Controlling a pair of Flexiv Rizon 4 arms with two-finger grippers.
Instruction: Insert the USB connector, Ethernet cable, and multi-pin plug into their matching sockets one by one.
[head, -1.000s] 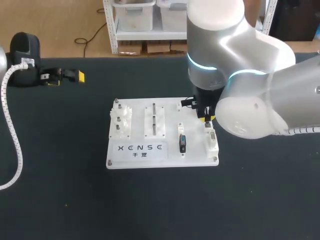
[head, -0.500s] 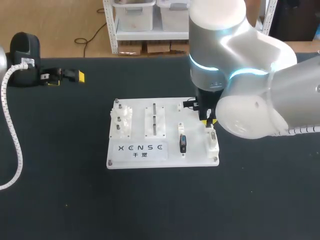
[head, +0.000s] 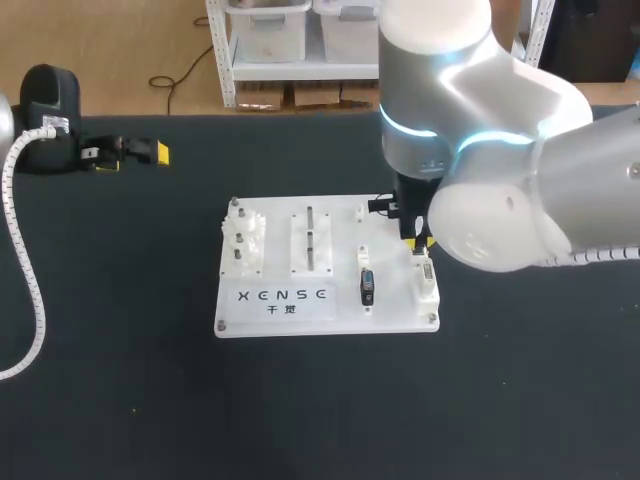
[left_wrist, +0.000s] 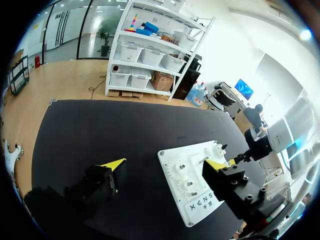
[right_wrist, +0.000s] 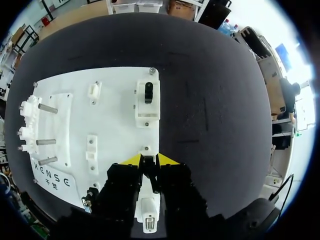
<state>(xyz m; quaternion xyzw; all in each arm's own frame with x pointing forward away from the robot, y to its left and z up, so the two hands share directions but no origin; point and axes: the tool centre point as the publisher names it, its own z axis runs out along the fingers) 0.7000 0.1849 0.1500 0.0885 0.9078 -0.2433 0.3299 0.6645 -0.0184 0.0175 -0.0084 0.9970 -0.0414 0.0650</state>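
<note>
The left gripper (left_wrist: 165, 163) is kept well apart from the work, over the far left part of the dark table (head: 120, 350). Its yellow tips are spread wide and nothing is held between them.

The white board (head: 278, 225) lies in the middle of the table. Toward its front, right of the middle, a short black plug (head: 366, 288) with a bluish face is seen standing in a small white holder. It still waits there, not yet plugged into its socket.

The right gripper (right_wrist: 148, 160) is placed low over the right edge of the board. Its yellow tips are drawn together until they almost meet. A small connector is pinched there.

Just in front of the right gripper stands a white block (head: 427, 290) with a grey metal piece in its top, which is the empty multi-pin socket. Behind the right gripper, at the rear right corner of the board, a second socket block (right_wrist: 147, 100) is shown with a black plug already in it.

By this reading the task is partly done. Two insertions, at the middle socket under the gripper and at the front socket, are still left.
</note>
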